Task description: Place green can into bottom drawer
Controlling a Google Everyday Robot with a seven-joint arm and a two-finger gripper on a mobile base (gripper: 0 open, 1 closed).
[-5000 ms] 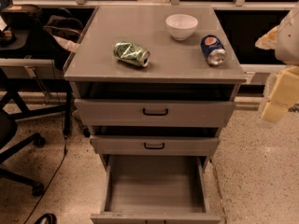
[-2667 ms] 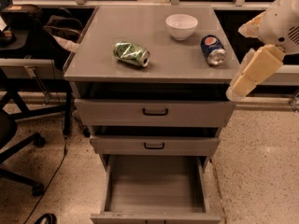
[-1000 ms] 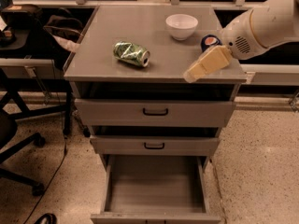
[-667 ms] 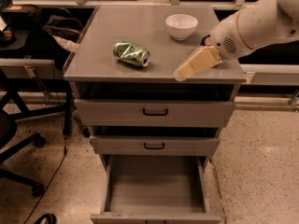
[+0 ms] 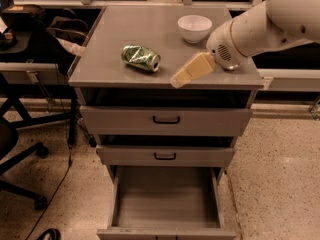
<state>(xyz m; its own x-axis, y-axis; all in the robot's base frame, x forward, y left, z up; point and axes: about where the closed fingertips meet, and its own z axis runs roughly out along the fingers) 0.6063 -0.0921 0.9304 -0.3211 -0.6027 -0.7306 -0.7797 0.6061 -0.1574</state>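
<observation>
**A:** Entry one, the gripper (image 5: 192, 70)?
**B:** Tan wedge on a white arm, hovering low over the front edge of the table (image 5: 115, 34). Holding nothing. Whether the jaws are apart or together: cannot tell.

**A:** Entry two, the green can (image 5: 141, 58)?
**B:** Dented, lying on its side on the table. Near the jaws on their camera-left, a little farther back, not touching them.

**A:** Entry three, the bottom drawer (image 5: 165, 194)?
**B:** Pulled open, plain grey inside, nothing in it. Well below the jaws and nearer the camera. The two shallower drawers (image 5: 165, 120) between it and the jaws are almost shut.

**A:** Sundries?
**B:** White bowl (image 5: 194, 28), behind the jaws, apart from the can.

**A:** Step in hand?
**B:** By my reading, the approach to the can; grasp not yet made.

**A:** Next move?
**B:** Probably travel camera-left, jaws spread wide enough to straddle the can's body. It is round and may roll if nudged.
</observation>
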